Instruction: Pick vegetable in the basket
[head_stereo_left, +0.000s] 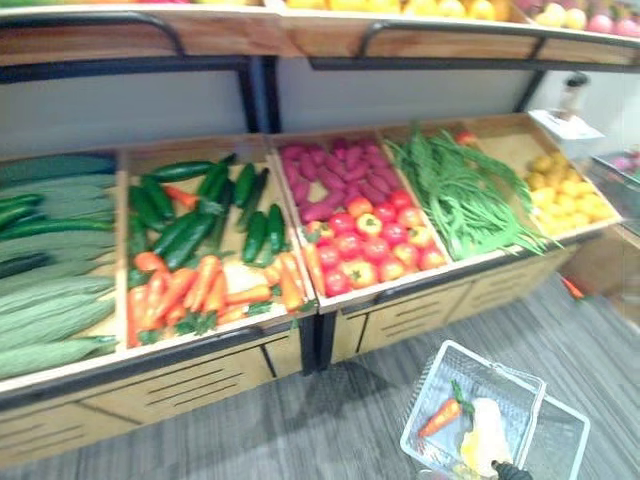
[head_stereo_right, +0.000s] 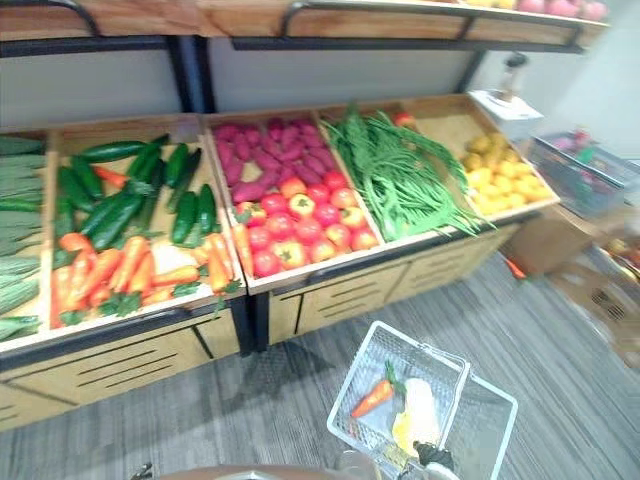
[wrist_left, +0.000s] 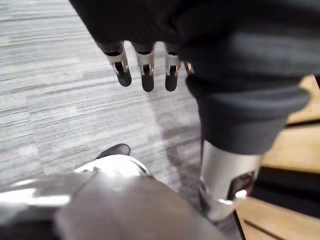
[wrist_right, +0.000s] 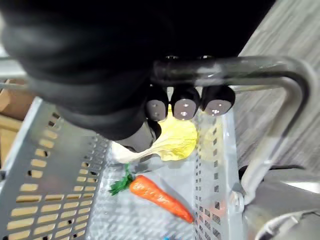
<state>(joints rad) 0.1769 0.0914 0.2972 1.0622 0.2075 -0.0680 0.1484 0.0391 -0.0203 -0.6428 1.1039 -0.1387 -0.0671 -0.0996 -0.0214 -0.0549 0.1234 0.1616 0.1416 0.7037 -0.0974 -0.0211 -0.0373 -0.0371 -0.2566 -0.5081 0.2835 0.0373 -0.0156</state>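
Right hand (wrist_right: 186, 108) carries grey perforated metal basket (wrist_right: 45, 165) by its steel tube handle (wrist_right: 280, 75).
Fingers (wrist_right: 218, 105) curl round the handle; orange green-topped carrot (wrist_right: 157, 196) lies in the basket below the hand. Left hand (wrist_left: 145, 65) hangs slack, free to pick.

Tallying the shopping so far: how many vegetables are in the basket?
2. A carrot lies on the basket floor; a pale leafy cabbage lies beside it, under the right hand curled round the handle. Anything under the hand could be hidden.
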